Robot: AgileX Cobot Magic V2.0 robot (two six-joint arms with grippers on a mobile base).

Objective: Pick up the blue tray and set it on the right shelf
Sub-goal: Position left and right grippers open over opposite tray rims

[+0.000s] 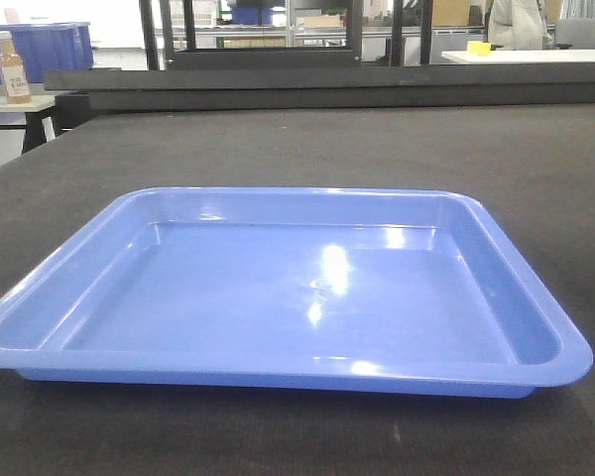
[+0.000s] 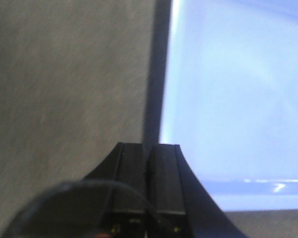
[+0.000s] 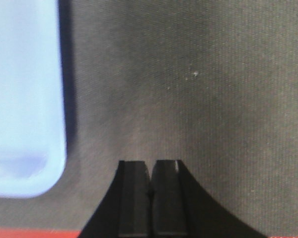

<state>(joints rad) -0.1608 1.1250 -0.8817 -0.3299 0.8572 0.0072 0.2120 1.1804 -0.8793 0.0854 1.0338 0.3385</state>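
The blue tray [image 1: 288, 293] lies flat and empty on the dark matte tabletop [image 1: 327, 149], filling the middle of the front view. In the left wrist view my left gripper [image 2: 148, 145] is shut and empty, hovering just over the tray's left rim [image 2: 228, 99]. In the right wrist view my right gripper [image 3: 150, 162] is shut and empty over bare tabletop, to the right of the tray's near right corner [image 3: 25, 114]. Neither gripper shows in the front view. The steel right shelf is out of view.
Beyond the table's far edge stand dark frames [image 1: 258, 40], a deep blue bin [image 1: 50, 50] and a bottle [image 1: 13, 67] at the far left, and a white table [image 1: 526, 55] at the far right. A red strip [image 3: 35, 233] shows in the right wrist view.
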